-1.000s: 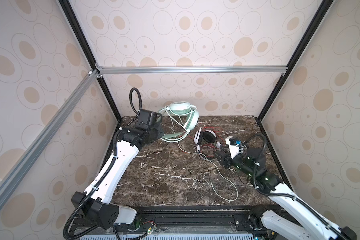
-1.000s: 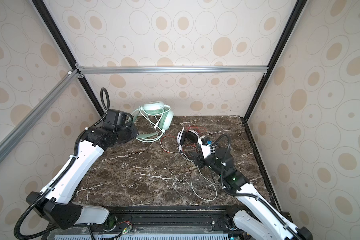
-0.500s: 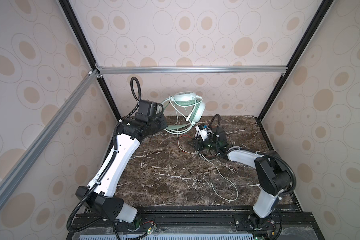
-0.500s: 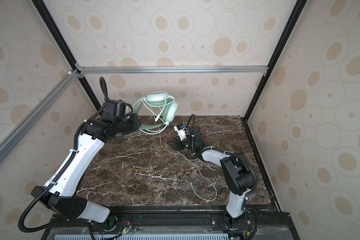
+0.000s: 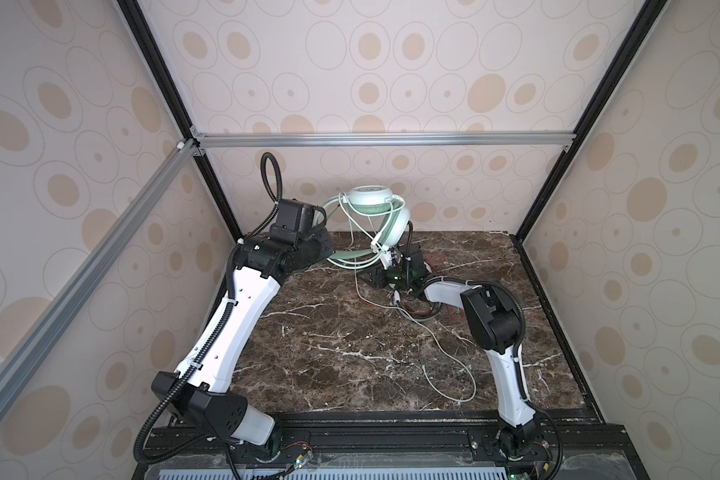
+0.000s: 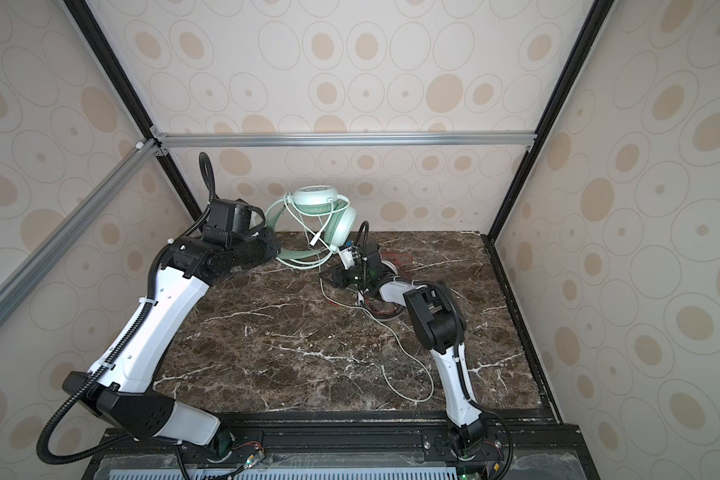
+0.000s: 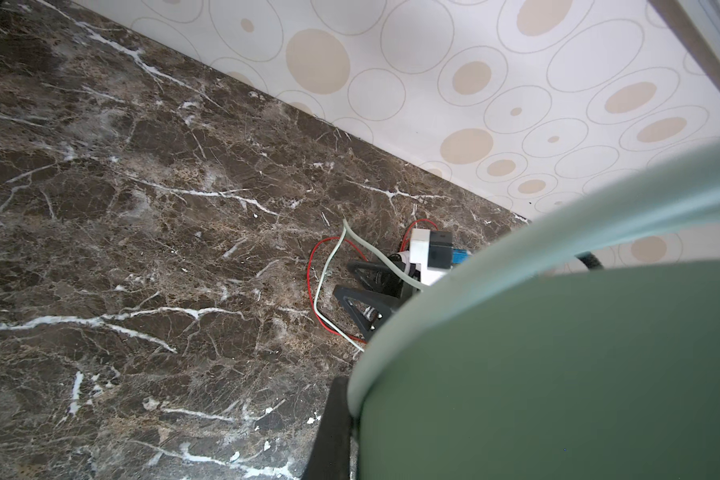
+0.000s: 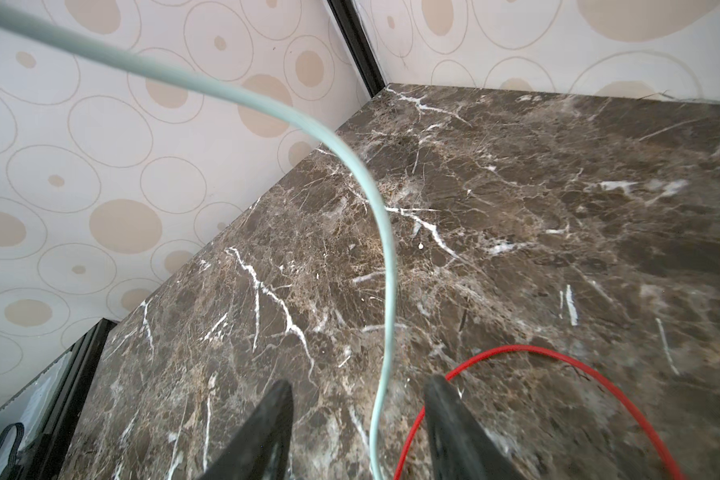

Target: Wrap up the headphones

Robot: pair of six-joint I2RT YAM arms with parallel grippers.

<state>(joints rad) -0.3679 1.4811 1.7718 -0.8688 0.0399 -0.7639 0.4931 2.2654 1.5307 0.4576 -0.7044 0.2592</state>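
My left gripper (image 5: 324,250) (image 6: 273,250) is shut on the headband of the mint green headphones (image 5: 371,203) (image 6: 314,198), holding them above the table by the back wall. In the left wrist view the green headband (image 7: 558,353) fills the lower corner beside one black finger (image 7: 333,436). Their pale green cable (image 5: 454,374) (image 8: 387,270) hangs down and passes between the fingers of my open right gripper (image 5: 368,277) (image 6: 329,281) (image 8: 358,384), untouched by either. The white-and-black headphones (image 6: 387,266) lie mostly hidden under my right wrist. Their red cable (image 8: 516,349) (image 5: 416,309) loops beside the gripper.
The brown marble table (image 5: 329,353) is walled at the back and both sides. A long loop of pale green cable trails toward the front right. The black rail (image 5: 371,436) runs along the front edge.
My right arm has swung from the front right to the back middle, its gripper now around the hanging green cable. My left gripper has raised the green headphones higher.
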